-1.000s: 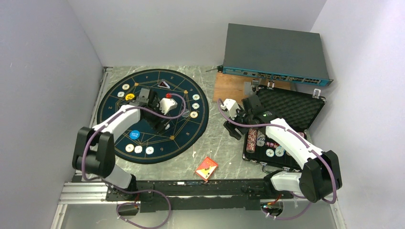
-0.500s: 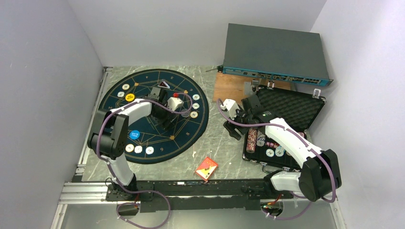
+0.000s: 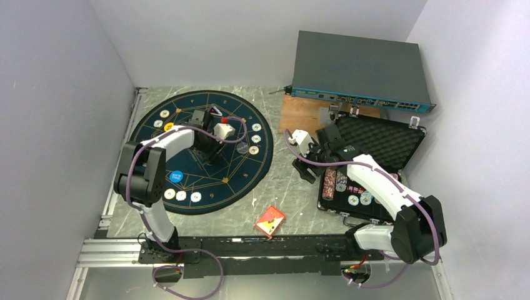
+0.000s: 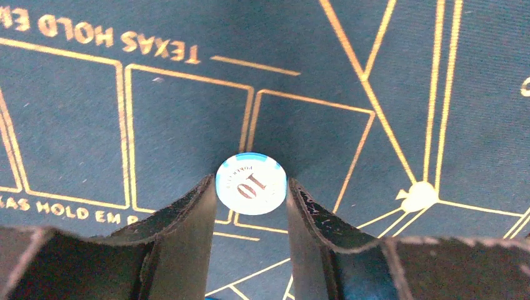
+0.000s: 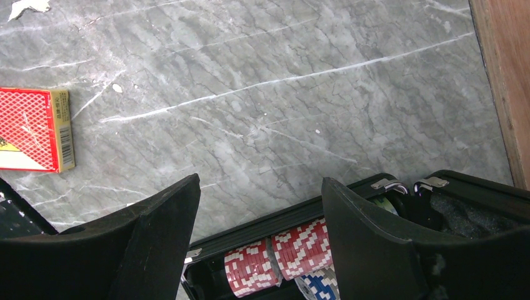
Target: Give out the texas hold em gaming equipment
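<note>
The left gripper pinches a whitish poker chip marked 10 at the centre of the wrist frame, above the navy mat. The right gripper has its jaws spread over the grey table.

Poker chip: "10". Mat: gold "TEXAS HOLD" upside down; "HOLD EM" lower left.

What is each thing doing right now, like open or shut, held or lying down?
Left pincer: shut on the 10 chip, over the mat.
10 chip: gripped by its edges, number side showing.
Right pincer: open, empty.
Case: open, lid tipped back.
Case chips: stacked on edge in rows.
Card box: lying flat, not held.
Mat: spread flat.
</note>
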You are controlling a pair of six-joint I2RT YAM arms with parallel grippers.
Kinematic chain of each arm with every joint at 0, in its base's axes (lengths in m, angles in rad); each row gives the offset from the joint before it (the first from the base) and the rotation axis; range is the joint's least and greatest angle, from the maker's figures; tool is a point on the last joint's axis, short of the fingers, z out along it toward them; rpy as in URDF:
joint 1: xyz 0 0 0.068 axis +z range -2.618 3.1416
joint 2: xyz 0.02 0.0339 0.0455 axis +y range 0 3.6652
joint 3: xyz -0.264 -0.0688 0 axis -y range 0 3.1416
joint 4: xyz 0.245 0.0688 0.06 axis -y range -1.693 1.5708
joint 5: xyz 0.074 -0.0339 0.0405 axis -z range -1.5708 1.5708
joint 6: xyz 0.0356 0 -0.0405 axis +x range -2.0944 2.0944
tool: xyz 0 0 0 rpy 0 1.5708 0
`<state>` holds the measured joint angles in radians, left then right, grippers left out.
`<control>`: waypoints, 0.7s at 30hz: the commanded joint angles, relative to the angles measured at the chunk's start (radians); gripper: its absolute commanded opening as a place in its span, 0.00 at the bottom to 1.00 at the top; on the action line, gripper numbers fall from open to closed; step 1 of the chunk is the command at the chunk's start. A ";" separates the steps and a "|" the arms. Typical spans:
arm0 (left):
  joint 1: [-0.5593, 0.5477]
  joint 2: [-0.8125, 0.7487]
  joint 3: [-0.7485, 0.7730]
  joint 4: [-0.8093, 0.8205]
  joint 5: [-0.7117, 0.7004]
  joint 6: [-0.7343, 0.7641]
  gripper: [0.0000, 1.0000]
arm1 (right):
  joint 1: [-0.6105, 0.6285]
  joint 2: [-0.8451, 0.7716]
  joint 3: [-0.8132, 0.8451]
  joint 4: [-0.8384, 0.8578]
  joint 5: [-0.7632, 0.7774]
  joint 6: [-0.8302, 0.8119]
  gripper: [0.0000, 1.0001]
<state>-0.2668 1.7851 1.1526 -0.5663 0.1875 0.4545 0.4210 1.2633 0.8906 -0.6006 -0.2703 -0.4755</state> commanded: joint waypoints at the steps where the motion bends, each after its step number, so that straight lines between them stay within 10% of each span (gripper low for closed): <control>1: 0.071 -0.048 0.064 -0.052 0.039 0.020 0.36 | -0.002 0.001 0.016 -0.002 -0.007 -0.003 0.74; 21: 0.560 0.207 0.506 -0.178 0.153 0.090 0.35 | -0.002 0.007 0.016 -0.002 -0.018 -0.003 0.74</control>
<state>0.2497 1.9190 1.5551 -0.7185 0.2852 0.5346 0.4210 1.2644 0.8906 -0.6006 -0.2710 -0.4759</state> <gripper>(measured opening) 0.454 0.741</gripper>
